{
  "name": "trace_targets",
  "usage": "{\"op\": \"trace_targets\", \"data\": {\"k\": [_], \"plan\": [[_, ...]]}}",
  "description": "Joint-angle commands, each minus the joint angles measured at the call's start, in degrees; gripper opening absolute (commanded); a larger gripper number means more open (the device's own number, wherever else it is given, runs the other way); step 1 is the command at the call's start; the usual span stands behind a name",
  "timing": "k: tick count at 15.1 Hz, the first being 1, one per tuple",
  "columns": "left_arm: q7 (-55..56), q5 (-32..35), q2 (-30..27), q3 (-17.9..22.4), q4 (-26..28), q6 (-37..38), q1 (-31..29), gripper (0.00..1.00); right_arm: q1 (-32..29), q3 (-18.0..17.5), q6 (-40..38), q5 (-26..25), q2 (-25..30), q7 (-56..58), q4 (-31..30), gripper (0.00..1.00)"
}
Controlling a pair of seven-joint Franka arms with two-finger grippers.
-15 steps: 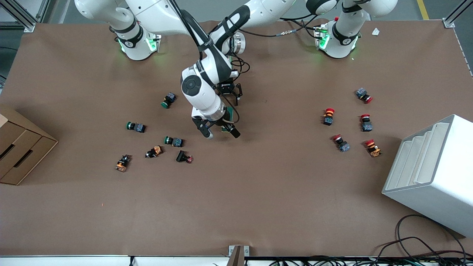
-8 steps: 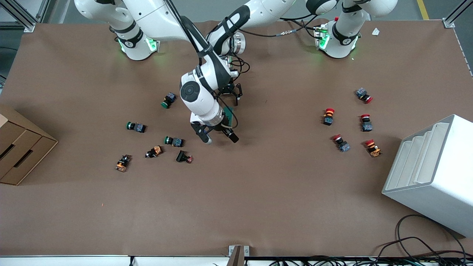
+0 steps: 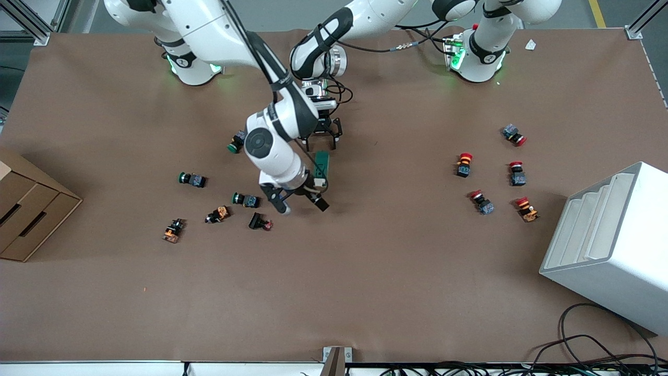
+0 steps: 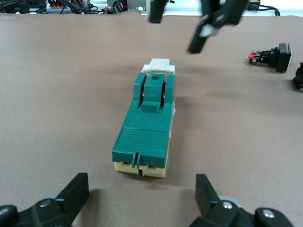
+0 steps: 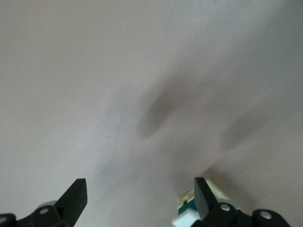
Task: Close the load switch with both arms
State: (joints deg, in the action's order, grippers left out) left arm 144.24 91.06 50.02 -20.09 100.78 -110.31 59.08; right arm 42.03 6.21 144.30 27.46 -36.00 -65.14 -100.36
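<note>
The load switch (image 3: 322, 164) is a dark green block lying flat on the brown table, its cream-white lever end (image 3: 319, 183) nearer the front camera. My left gripper (image 3: 322, 143) is open, low over the table just at the switch's farther end. In the left wrist view the switch (image 4: 147, 127) lies just ahead of the open left gripper (image 4: 142, 198), not between its fingers. My right gripper (image 3: 302, 207) is open and empty, over bare table beside the lever end. In the right wrist view, a corner of the switch (image 5: 189, 213) shows by the right gripper (image 5: 140, 198).
Green, orange and black push buttons (image 3: 245, 199) lie scattered toward the right arm's end. Red-capped buttons (image 3: 464, 164) lie toward the left arm's end. A cardboard box (image 3: 31, 209) and a white rack (image 3: 610, 240) stand at the table's two ends.
My right gripper has drawn off the switch, toward the front camera and the right arm's end, uncovering the switch. The left gripper has stayed put.
</note>
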Motion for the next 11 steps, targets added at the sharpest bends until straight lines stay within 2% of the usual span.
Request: {"op": "trace_targets", "data": {"k": [1,3,6,8,10,11], "plan": [[0.60,0.17,2.54,0.31,-0.77,0.18,0.24,0.99,-6.59,-0.85,-10.67,-1.70,4.52,7.88,1.48,1.00],[0.60,0.17,2.54,0.40,-0.77,0.18,0.24,0.99,-11.25,-0.76,-17.70,-1.97,7.95,16.92,1.48,1.00],[0.52,0.17,2.46,0.31,-0.94,0.18,0.24,0.99,-18.72,0.38,-28.34,-5.47,11.91,30.29,2.27,1.00],[0.43,0.17,2.37,0.31,-0.94,0.18,0.24,0.99,-23.20,0.56,-36.06,-8.10,12.53,36.46,5.59,1.00],[0.17,-0.09,2.10,0.31,-0.94,0.18,0.16,0.99,-27.43,0.47,-45.64,-14.85,12.45,41.99,11.47,1.00],[-0.01,-0.09,2.02,0.31,-1.12,0.18,0.16,0.99,-28.84,0.47,-48.91,-16.63,12.45,44.98,13.76,1.00]]}}
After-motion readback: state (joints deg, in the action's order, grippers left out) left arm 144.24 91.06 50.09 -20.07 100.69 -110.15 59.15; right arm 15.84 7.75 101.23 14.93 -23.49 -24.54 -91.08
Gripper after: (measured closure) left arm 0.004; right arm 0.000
